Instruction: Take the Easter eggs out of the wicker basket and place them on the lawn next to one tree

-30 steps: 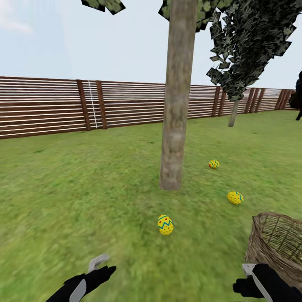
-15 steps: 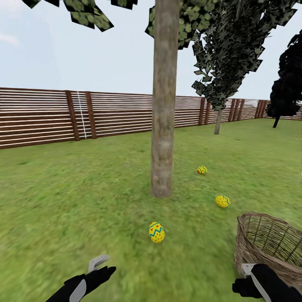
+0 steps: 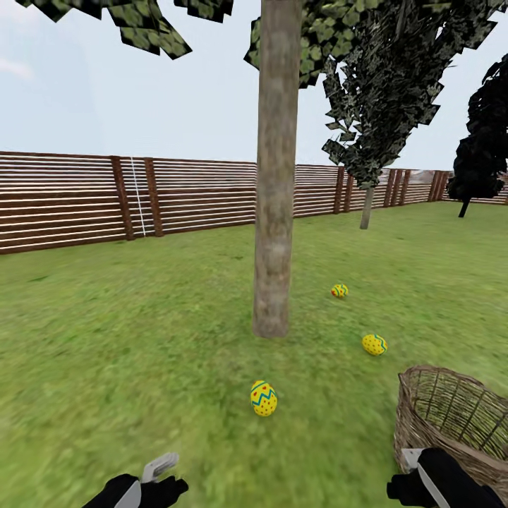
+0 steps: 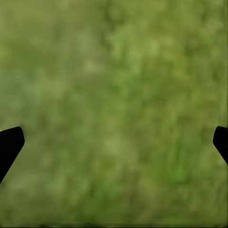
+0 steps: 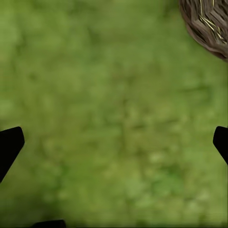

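Apparently the placing step is finished or nearly so: three Easter eggs lie on the lawn (image 3: pixel 141 331) around the tree (image 3: pixel 274 212) at the centre of the head view, and nothing shows in the visible part of the wicker basket (image 3: pixel 451 416) at the lower right, though its floor is hidden. The nearest egg (image 3: pixel 263 398) sits just below the trunk's foot, the second egg (image 3: pixel 374 344) to the lower right of it, and the farthest egg (image 3: pixel 339 290) to the right of the trunk, each apart from the bark. What remains, I judge, is only to confirm the basket holds nothing; no further grasp looks needed. The left gripper (image 3: pixel 152 483) hangs low at the bottom edge, left of centre, and the right gripper (image 3: pixel 409 480) at the bottom right, just beside the basket's wall. Both wrist views look onto grass with the dark fingertips (image 4: pixel 10 145) spread wide at the frame's sides, so both sets of jaws are released and carry nothing.
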